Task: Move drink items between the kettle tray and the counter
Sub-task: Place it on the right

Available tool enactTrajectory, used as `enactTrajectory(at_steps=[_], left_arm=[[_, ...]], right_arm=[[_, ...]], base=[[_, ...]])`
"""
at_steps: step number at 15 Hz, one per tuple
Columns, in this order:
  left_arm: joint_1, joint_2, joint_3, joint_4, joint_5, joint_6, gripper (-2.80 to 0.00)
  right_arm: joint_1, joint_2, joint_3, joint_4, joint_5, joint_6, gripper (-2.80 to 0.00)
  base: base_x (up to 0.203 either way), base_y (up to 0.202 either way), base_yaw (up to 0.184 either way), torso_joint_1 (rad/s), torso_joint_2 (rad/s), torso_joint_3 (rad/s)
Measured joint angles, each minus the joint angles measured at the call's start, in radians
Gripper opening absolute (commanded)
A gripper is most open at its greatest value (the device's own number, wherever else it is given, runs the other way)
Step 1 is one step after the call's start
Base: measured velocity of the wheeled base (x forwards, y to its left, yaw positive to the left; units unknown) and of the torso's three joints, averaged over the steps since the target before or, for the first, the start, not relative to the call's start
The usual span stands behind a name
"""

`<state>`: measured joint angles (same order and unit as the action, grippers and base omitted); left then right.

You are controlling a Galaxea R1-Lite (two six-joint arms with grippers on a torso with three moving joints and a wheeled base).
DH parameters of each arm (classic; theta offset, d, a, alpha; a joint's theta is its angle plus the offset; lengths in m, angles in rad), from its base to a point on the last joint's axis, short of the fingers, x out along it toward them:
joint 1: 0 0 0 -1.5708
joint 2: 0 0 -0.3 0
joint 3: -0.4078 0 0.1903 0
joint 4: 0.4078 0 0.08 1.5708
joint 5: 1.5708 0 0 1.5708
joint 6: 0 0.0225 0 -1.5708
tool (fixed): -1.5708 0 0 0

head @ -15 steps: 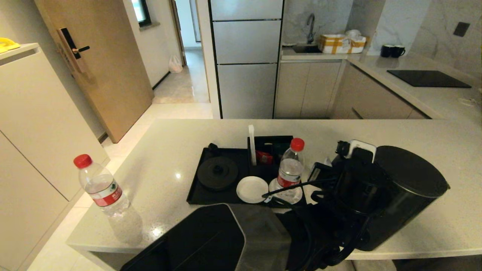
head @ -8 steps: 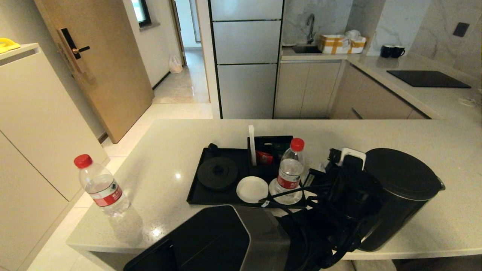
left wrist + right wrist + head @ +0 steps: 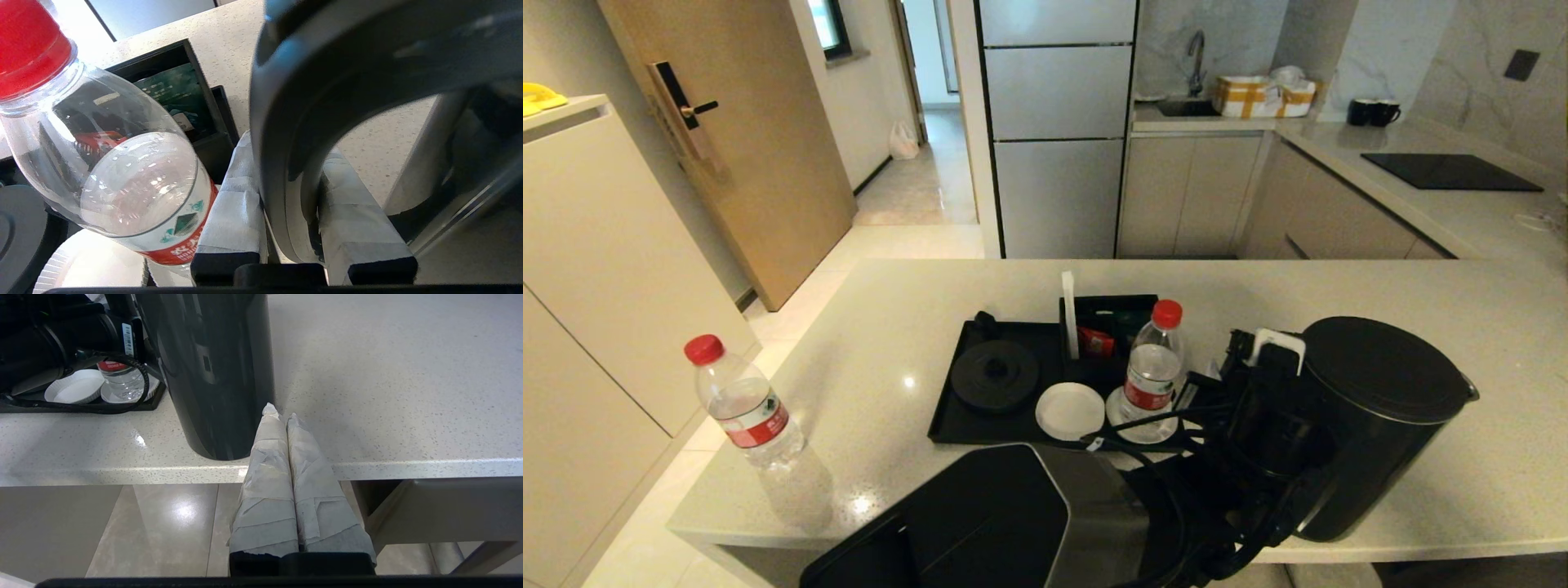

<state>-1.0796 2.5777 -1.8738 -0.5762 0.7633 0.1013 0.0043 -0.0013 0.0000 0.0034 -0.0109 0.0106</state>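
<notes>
Two taped fingers of the left gripper [image 3: 292,228] clamp the kettle [image 3: 1372,416] by its handle [image 3: 294,134], near the counter's [image 3: 890,343] front edge, beside the tray [image 3: 980,425]. The right gripper [image 3: 282,416] hangs pressed together at that edge, holding nothing.

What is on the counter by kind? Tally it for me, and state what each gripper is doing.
Water bottles: 2
Kettles: 1
Trays: 1
White coasters: 2
Total: 6
Left gripper: shut on the kettle handle.
Right gripper: shut, empty, at the counter edge.
</notes>
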Motion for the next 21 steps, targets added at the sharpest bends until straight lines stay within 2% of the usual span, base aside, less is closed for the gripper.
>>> enactTrajectory(at_steps=[2,3,13,21], left_arm=[[0.001,0.002,-0.003,0.003,0.001,0.001,-2.80],[0.001,0.003,-0.004,0.006,0.003,0.003,0.00],[-0.003,0.019,-0.045,0.001,0.002,0.006,0.00],[-0.007,0.011,-0.035,-0.004,0.004,-0.002,0.00]], right_arm=[[0.000,0.000,0.000,0.000,0.000,-0.001,-2.80],[0.000,0.000,0.000,-0.001,0.000,0.000,-2.80],[0.000,0.000,0.000,0.000,0.000,0.000,-2.80],[0.000,0.000,0.000,0.000,0.000,0.000,-2.80]], base=[[0.000,0.000,0.000,0.000,0.00,0.000],[0.000,0.000,0.000,0.000,0.00,0.000],[0.000,0.000,0.000,0.000,0.00,0.000],[0.000,0.000,0.000,0.000,0.00,0.000]])
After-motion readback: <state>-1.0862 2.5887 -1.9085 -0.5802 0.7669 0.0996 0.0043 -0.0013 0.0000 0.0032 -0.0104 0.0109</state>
